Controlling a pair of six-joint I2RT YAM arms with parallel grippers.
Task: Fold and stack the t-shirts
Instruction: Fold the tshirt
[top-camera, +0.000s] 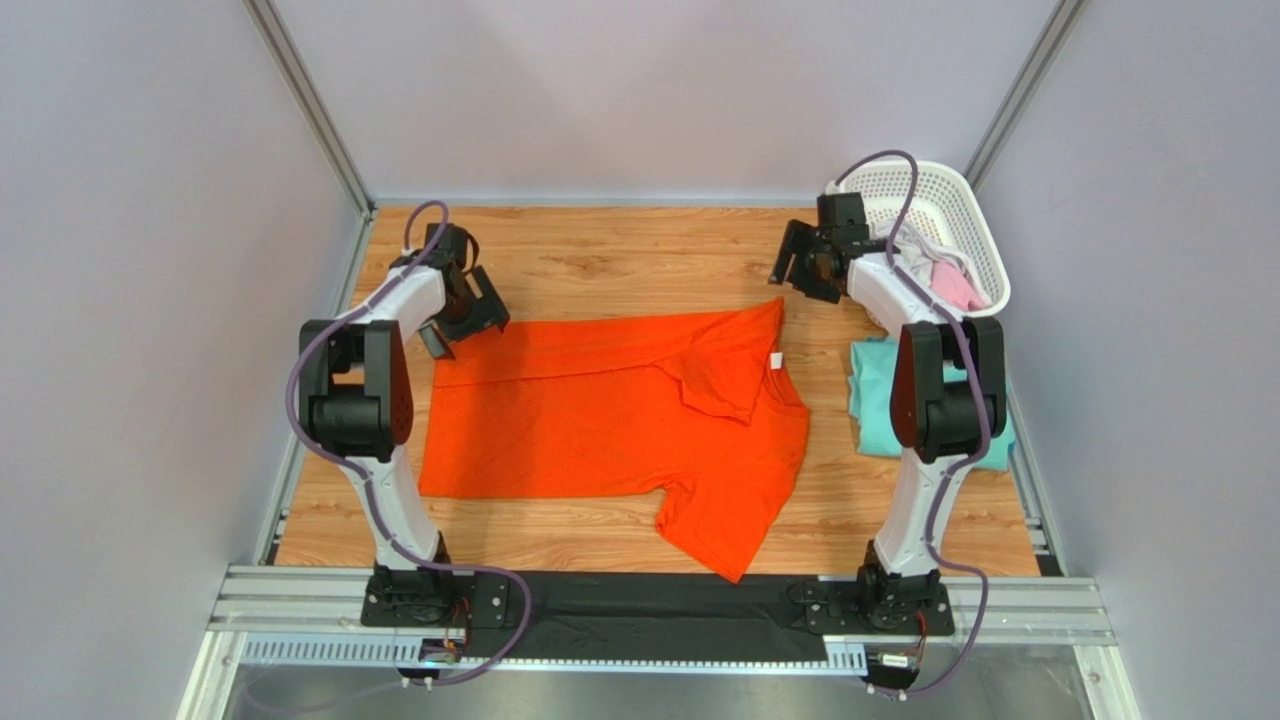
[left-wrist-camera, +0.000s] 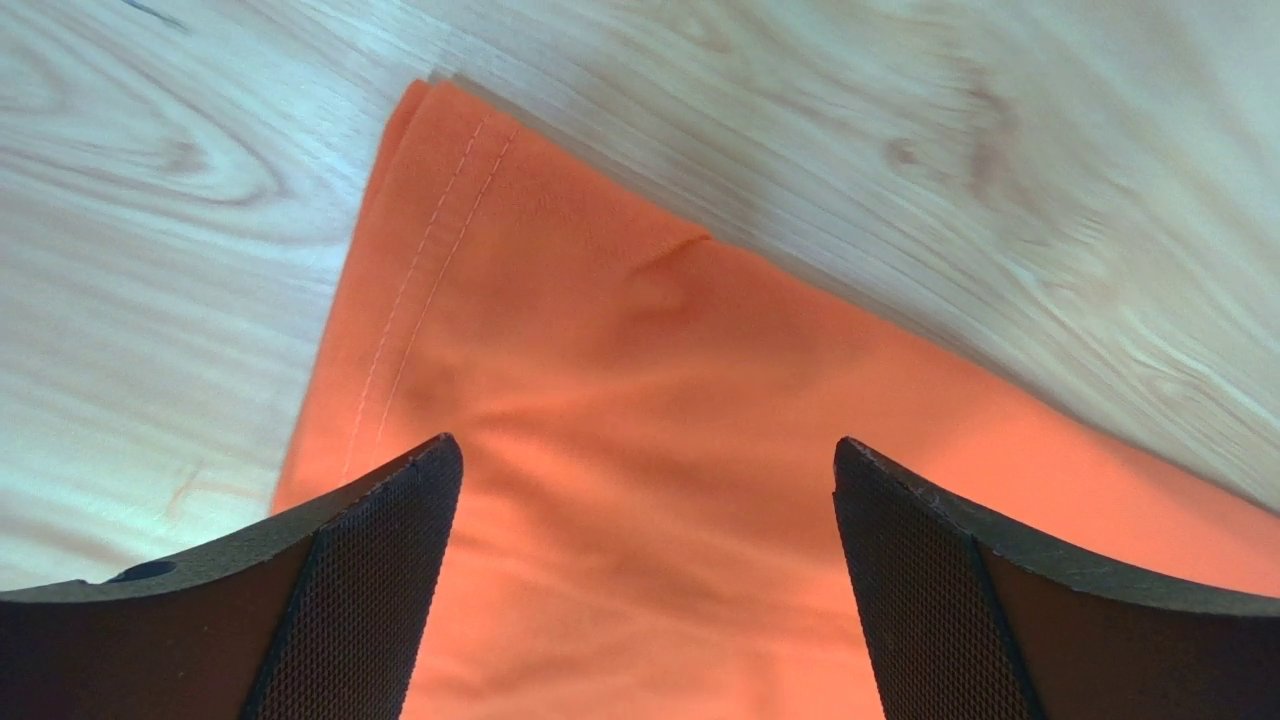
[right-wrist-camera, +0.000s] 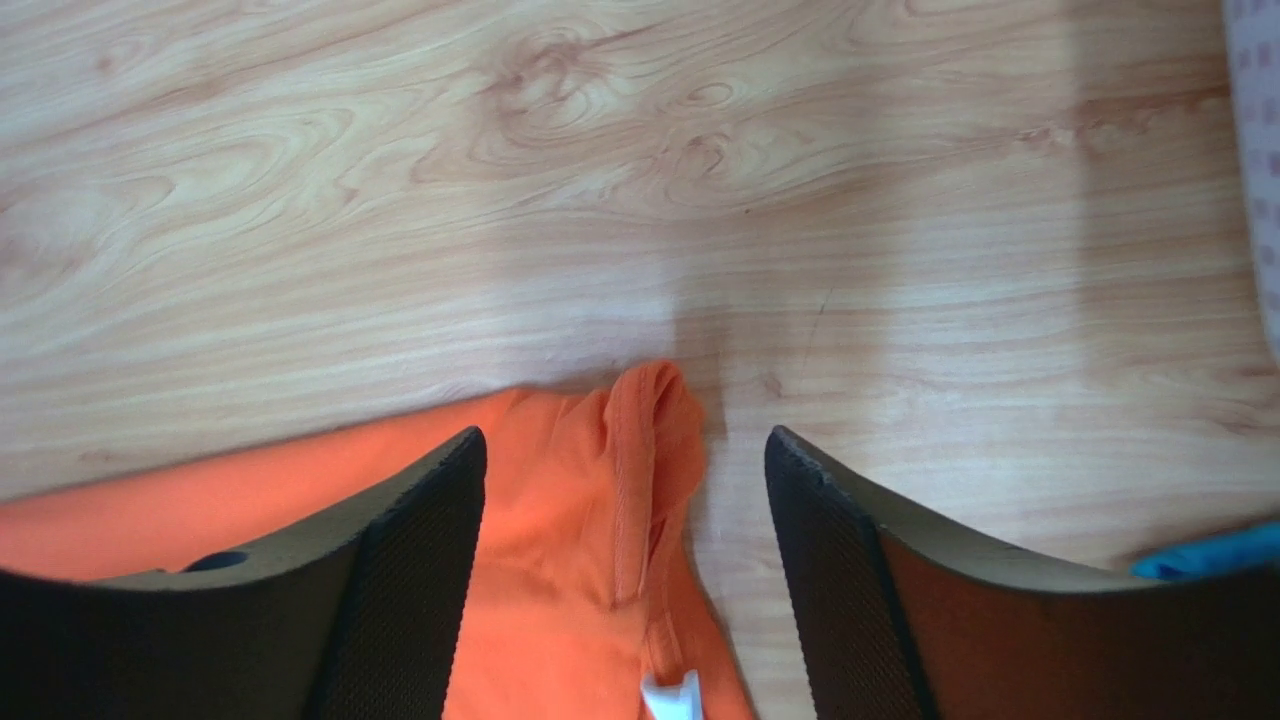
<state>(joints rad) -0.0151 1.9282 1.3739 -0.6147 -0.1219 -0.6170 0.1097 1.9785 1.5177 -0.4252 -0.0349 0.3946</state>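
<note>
A bright orange t-shirt (top-camera: 601, 413) lies across the middle of the wooden table, its upper right part folded over near the collar. My left gripper (top-camera: 455, 327) hovers open over the shirt's far left corner (left-wrist-camera: 451, 300); only flat cloth shows between its fingers (left-wrist-camera: 376, 585). My right gripper (top-camera: 804, 270) stands open above the far right corner, where the bunched collar edge (right-wrist-camera: 646, 435) and a white label (right-wrist-camera: 672, 698) lie loose between the pads (right-wrist-camera: 421, 570). A folded teal t-shirt (top-camera: 872, 393) rests at the right, partly hidden by the right arm.
A white lattice basket (top-camera: 962, 203) stands at the back right corner, holding a pink t-shirt (top-camera: 951, 282) and a pale grey-white one (top-camera: 920, 248). Grey walls close in the table on three sides. The basket's edge (right-wrist-camera: 1259, 150) shows at the right of the right wrist view.
</note>
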